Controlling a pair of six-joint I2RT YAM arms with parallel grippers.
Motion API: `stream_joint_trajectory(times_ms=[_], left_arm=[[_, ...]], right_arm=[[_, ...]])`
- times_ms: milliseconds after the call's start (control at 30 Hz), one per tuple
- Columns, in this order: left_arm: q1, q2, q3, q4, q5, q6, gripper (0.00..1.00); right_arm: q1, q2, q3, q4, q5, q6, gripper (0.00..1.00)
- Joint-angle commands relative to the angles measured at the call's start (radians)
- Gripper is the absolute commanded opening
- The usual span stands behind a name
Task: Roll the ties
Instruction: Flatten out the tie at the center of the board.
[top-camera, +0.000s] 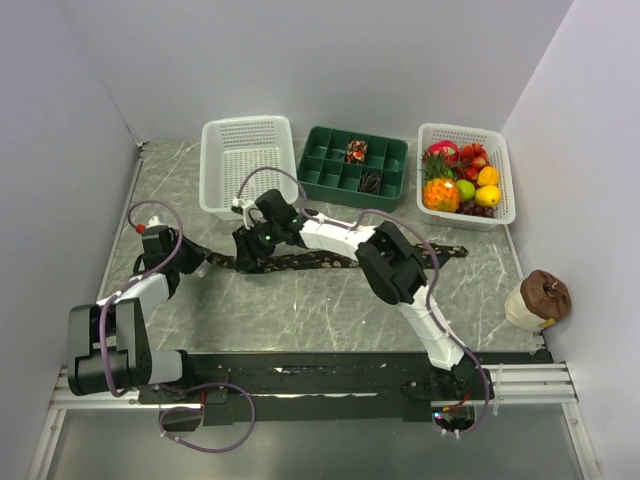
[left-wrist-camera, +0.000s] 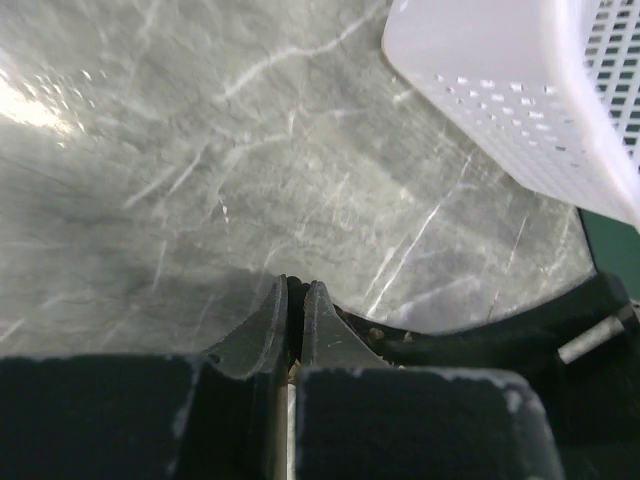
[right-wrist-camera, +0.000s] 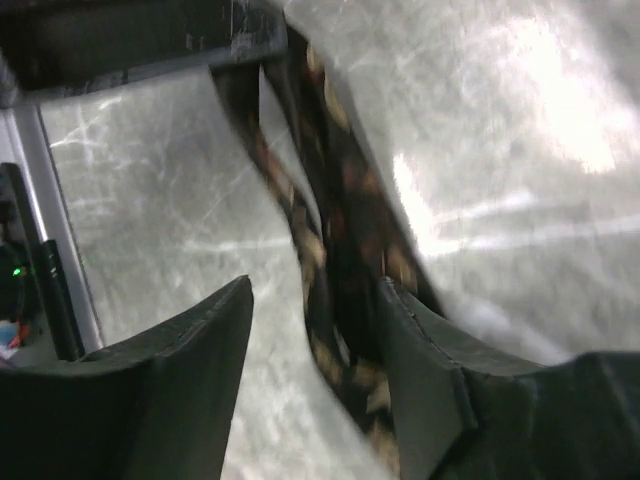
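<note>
Speckled tie (top-camera: 320, 262), black-brown with small tan marks, lies stretched left to right across the middle of the grey marbled table (top-camera: 300, 310). Its right end trails off towards the right side, near the fruit basket (top-camera: 497, 215).

The left gripper (left-wrist-camera: 295, 305) sits at the left end of the speckled tie. In the left wrist view its fingers are pressed almost together with only a thin slit between them, and a dark strip with a tan fleck leads away from them to the right, so the tie's end appears pinched there.

The right gripper (right-wrist-camera: 315, 290) reaches in from the right and hangs over the speckled tie a little to the right of the left gripper. Its fingers are spread wide and hold nothing. In the right wrist view the fabric runs between them as two overlapping strips, close against the finger on the right of that picture and well apart from the other one. Whether the fingertips touch the table cannot be told.

At the far side a green compartment tray (top-camera: 335, 150) stands between a white basket (top-camera: 215, 170) and the fruit basket. One compartment holds a reddish rolled tie (top-camera: 356, 151), and a nearer one holds a dark rolled tie (top-camera: 370, 182).
</note>
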Motion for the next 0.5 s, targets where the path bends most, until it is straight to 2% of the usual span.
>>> stream_joint_trajectory(times_ms=[0,200,300,400,467], left_arm=[[-0.018,-0.048,0.064,-0.104,-0.112,0.067,0.01],[-0.043,-0.031,0.112,-0.173,-0.175,0.080,0.01],[-0.043,-0.002,0.126,-0.195,-0.183,0.046,0.01],[-0.043,0.033,0.129,-0.170,-0.134,0.015,0.01],[-0.043,0.055,0.130,-0.149,-0.097,-0.003,0.01]], right_arm=[[-0.023,-0.180,-0.077,0.153,0.019,0.049,0.61],[-0.024,-0.213,-0.132,0.205,0.022,0.081,0.55],[-0.015,-0.193,-0.111,0.193,0.013,0.064,0.54],[0.005,-0.159,-0.073,0.168,0.031,0.018,0.59],[0.020,-0.124,-0.037,0.154,0.048,-0.010,0.70]])
